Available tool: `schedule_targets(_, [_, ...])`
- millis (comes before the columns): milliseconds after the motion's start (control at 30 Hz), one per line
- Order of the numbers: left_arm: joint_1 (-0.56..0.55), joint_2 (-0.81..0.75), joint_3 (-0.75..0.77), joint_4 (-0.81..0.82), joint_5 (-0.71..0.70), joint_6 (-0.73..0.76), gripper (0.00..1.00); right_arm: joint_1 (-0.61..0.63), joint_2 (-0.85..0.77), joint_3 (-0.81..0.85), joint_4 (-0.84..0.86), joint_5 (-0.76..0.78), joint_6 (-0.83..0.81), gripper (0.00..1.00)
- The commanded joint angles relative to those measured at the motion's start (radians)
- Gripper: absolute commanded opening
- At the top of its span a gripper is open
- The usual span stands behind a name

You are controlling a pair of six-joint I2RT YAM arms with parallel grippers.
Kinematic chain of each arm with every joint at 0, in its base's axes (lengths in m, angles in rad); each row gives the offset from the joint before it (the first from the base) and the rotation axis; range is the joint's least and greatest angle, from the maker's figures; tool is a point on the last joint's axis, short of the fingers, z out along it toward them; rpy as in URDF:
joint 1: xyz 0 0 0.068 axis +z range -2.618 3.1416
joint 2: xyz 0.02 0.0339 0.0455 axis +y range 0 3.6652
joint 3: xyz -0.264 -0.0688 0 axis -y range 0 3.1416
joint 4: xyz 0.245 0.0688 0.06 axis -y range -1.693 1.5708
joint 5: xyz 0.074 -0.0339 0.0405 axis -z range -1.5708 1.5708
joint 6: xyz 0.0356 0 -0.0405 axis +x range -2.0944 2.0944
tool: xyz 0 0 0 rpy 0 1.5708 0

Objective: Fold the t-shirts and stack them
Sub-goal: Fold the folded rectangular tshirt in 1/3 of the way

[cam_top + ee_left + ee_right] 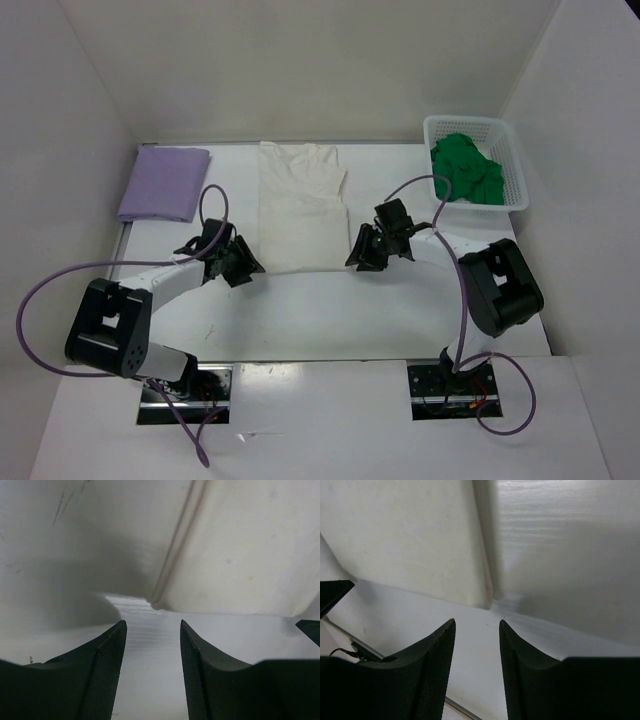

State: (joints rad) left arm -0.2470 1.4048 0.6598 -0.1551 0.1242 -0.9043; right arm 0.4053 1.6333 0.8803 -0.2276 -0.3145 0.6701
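top external view: cream t-shirt [300, 205] lies flat mid-table as a long panel running from the far edge toward the arms. lavender t-shirt [163, 183] sits folded at the far left, well apart. green t-shirt [467, 170] is bunched inside the white basket [517, 170] at the far right. left gripper [243, 262] is at the cream shirt's near left corner and right gripper [362, 248] just beside its near right corner. both have jaws parted and nothing held. wrist views show bare table [330, 310] between the fingers, with the cloth edge just ahead.
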Motion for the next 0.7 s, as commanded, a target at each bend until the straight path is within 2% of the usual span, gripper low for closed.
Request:
schedule_targets(0, [0.003,0.063,-0.017,0.029,-0.003,-0.004,0.54,-0.003,0.025,-0.020,0.046,-0.026,0.022,0.46])
schedule_targets(100, [0.003,0.124,0.007,0.029,0.008,0.005,0.50,-0.003,0.059,-0.020,0.068,-0.044,0.033,0.46])
schedule_targets(233, [0.003,0.125,-0.002,0.068,-0.005,-0.005,0.48,-0.003,0.080,-0.029,0.102,-0.054,0.052,0.46])
schedule_targets(300, [0.003,0.144,-0.002,0.081,0.006,-0.005,0.46,-0.003,0.105,-0.029,0.111,-0.054,0.052,0.40])
schedule_targets(367, [0.003,0.155,0.007,0.091,0.006,-0.005,0.40,-0.003,0.105,-0.029,0.132,-0.054,0.063,0.36])
schedule_targets(633, [0.003,0.166,0.029,0.100,0.015,-0.005,0.28,-0.003,0.142,0.005,0.143,-0.017,0.065,0.37])
schedule_targets(667, [0.003,0.166,0.029,0.100,0.015,-0.005,0.27,-0.003,0.142,0.005,0.143,-0.017,0.065,0.34])
